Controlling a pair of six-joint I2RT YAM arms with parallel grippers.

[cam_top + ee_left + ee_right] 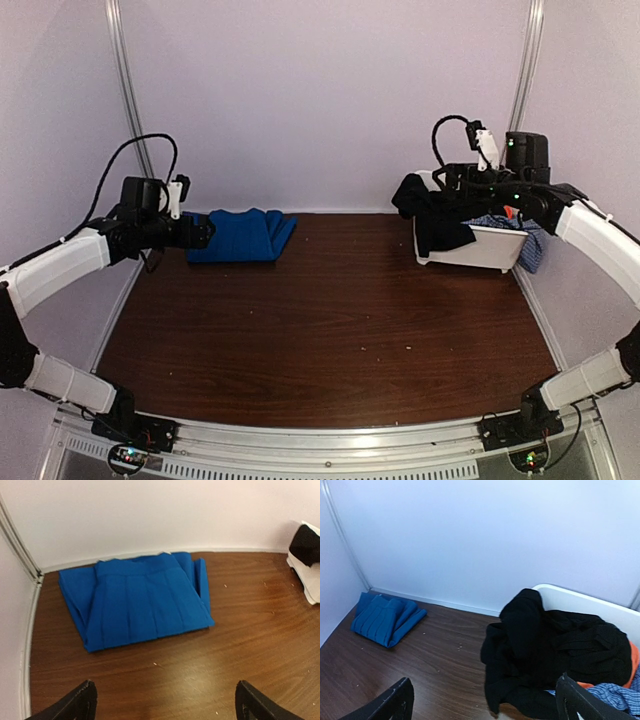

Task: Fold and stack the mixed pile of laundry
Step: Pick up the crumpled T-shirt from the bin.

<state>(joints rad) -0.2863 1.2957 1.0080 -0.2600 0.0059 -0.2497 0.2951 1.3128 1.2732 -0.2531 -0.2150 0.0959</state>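
Left claw (165, 702) open by folded blue garment (140, 600), far-left corner; right claw (485, 702) open over black garment (545, 650), likely grasped next

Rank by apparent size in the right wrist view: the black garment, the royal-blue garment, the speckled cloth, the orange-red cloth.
1. black garment, nearest the camera.
2. royal-blue garment, though it lies farther off.
3. speckled cloth, cut off by the frame edge, so unsure.
4. orange-red cloth, only a sliver showing.
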